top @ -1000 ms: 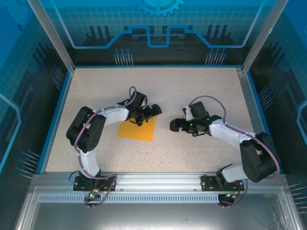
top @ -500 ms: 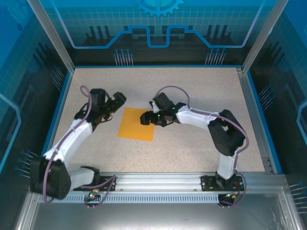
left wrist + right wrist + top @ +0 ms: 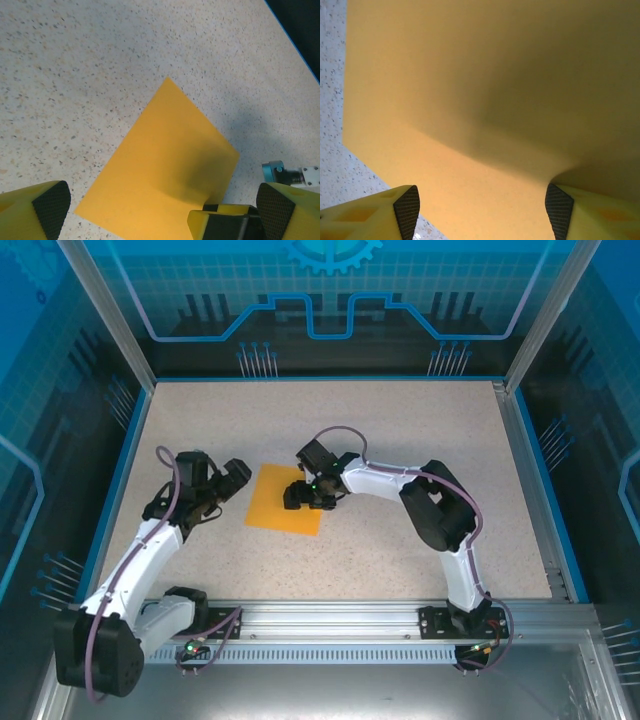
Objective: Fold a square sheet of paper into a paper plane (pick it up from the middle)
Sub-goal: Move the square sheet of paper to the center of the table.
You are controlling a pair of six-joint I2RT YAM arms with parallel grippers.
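1. paper first: the square sheet of paper point(image 3: 270, 506) lies flat and smooth on the speckled worktop point(image 3: 400, 430), a little left of the middle, and turned slightly askew to the worktop's edges.
2. the right claw point(image 3: 293, 497) sits low over the right-hand part of the sheet. its arm reaches in from the right with the elbow bent.
3. seen from that wrist, the sheet point(image 3: 485, 75) spreads out ahead of the right claw point(image 3: 480, 210). the two yellow fingers with black pads point(image 3: 407, 207) stand apart at either side, with nothing clamped between them. a soft shaded swell crosses the paper between the tips, and i cannot tell whether the tips press on the paper. a strip of worktop point(image 3: 330, 150) shows along the left.
4. the left claw point(image 3: 237, 480) is just beside the sheet's left edge, off the paper, with its fingers spread wide and empty.
5. from the left wrist the sheet point(image 3: 165, 170) looks like a diamond on the worktop point(image 3: 75, 60), one corner pointing away. its near part runs between the fingers of the left claw point(image 3: 162, 207). the right claw point(image 3: 225, 222) comes in at the sheet's lower right and casts a dark patch on the orange.
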